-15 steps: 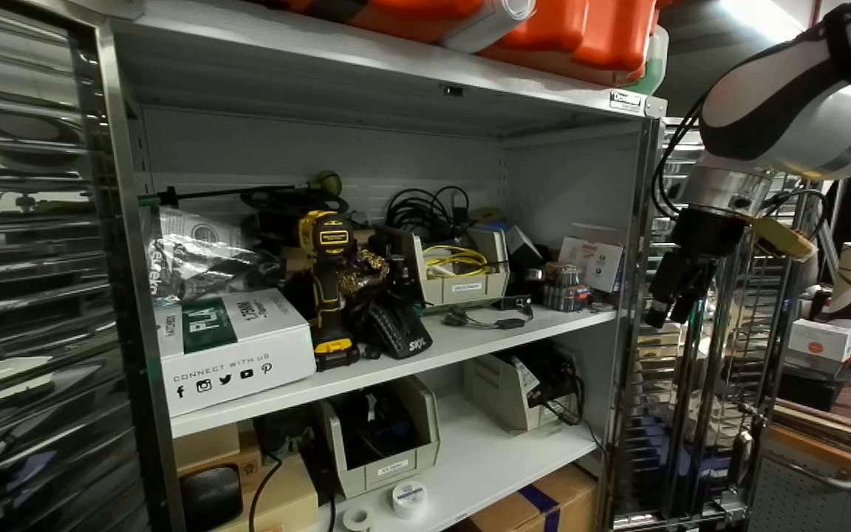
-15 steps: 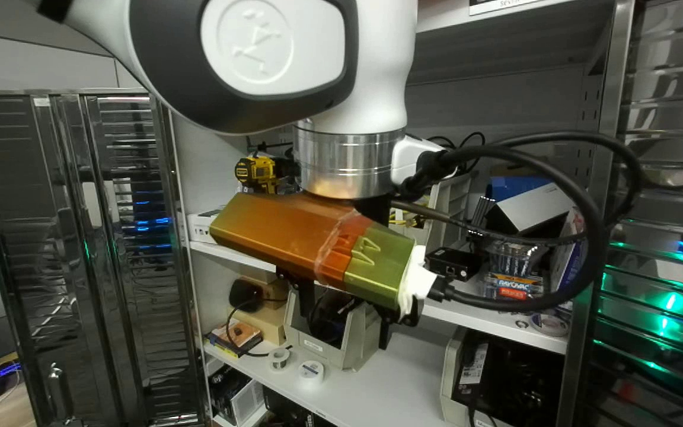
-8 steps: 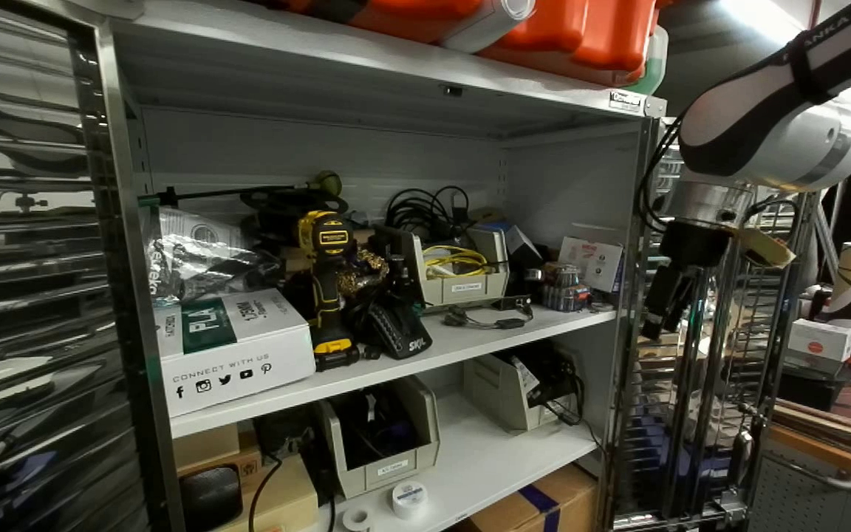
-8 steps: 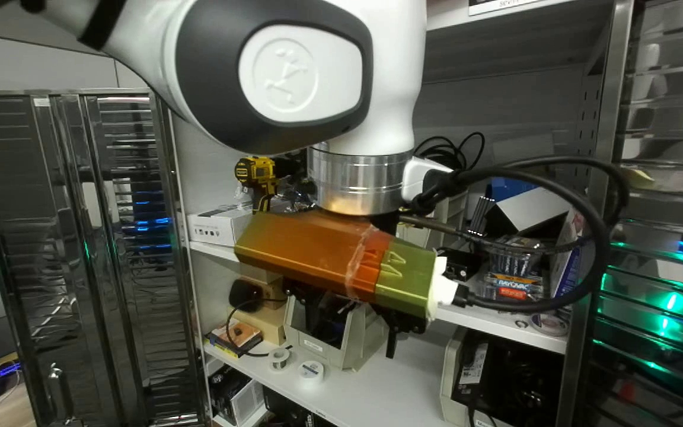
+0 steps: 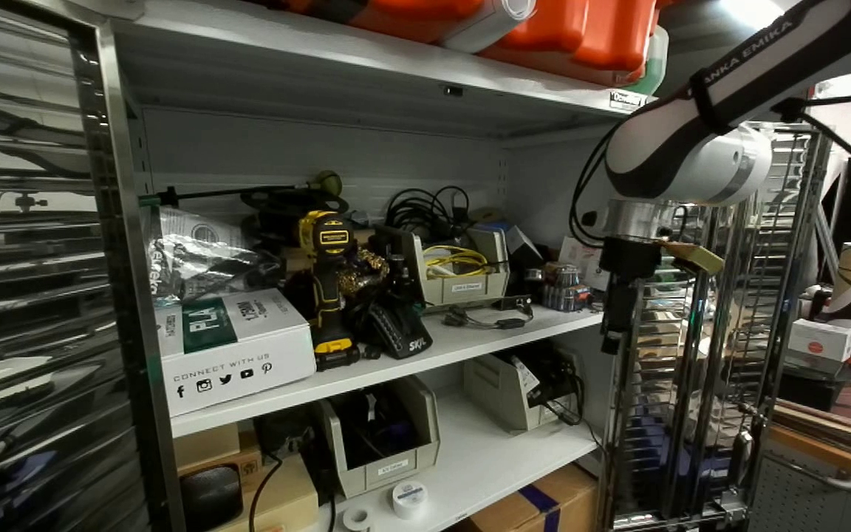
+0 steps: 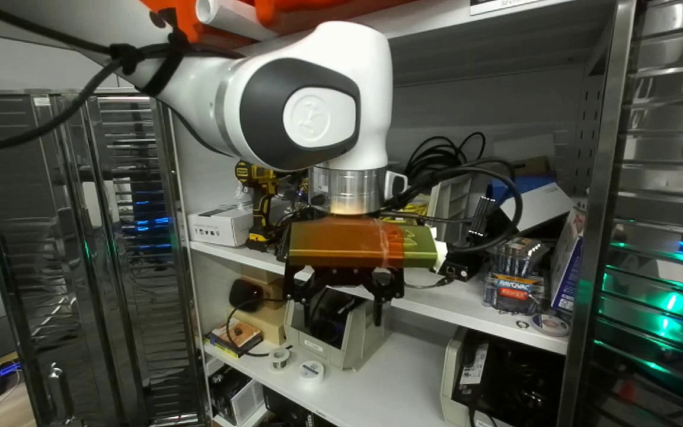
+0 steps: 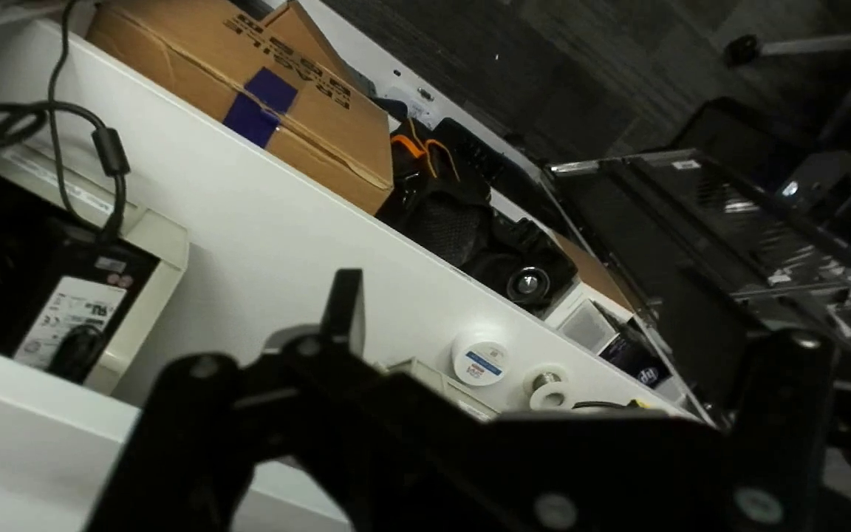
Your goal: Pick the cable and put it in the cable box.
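Set wide apart, the fingers point(image 6: 378, 314) of the gripper point(image 6: 343, 320) point down near the centre of the frame in an exterior view, an orange-green casing point(image 6: 347, 243) just above them. In the wrist view one finger rises near the centre, against the white lower shelf point(image 7: 248, 273). The loose cable point(image 5: 510, 323) lies right of centre in an exterior view, on the upper shelf point(image 5: 462, 343), apart from the fingers and just in front of a labelled bin point(image 5: 470, 298) holding yellow cable point(image 5: 455, 261). Below it, a second bin point(image 5: 374, 480) stands at lower centre and a third bin point(image 5: 492, 388) to its right; which bin is the cable box, I cannot tell. A drill point(image 5: 328, 295) stands left of centre beside a white box point(image 5: 241, 351).
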Controlling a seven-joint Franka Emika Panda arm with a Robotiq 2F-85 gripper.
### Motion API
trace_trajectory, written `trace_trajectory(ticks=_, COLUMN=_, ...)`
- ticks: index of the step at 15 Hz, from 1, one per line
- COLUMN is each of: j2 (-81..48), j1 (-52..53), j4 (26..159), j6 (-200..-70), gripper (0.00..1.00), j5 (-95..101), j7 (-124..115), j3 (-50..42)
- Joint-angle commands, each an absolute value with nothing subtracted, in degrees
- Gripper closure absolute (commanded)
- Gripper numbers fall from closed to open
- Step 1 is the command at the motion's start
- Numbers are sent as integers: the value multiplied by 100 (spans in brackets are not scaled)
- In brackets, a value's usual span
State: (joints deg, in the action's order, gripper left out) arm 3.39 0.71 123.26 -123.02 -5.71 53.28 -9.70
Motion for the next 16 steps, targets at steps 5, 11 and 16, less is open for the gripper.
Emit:
trace_trajectory(ticks=5, j2=-163, j1=-69, j4=11604, j6=-12482, gripper=0, j5=90, j7=6910, j3=-557)
trace_trajectory(ticks=11, j2=-943, j1=-195, j4=10656, j6=-12903, gripper=0, j5=-29, j7=8635, j3=-432)
trace_trajectory(ticks=16, j2=-1674, j1=-376, j4=9895, j6=-13332, gripper=0, j5=-262, j7=9941, j3=-51)
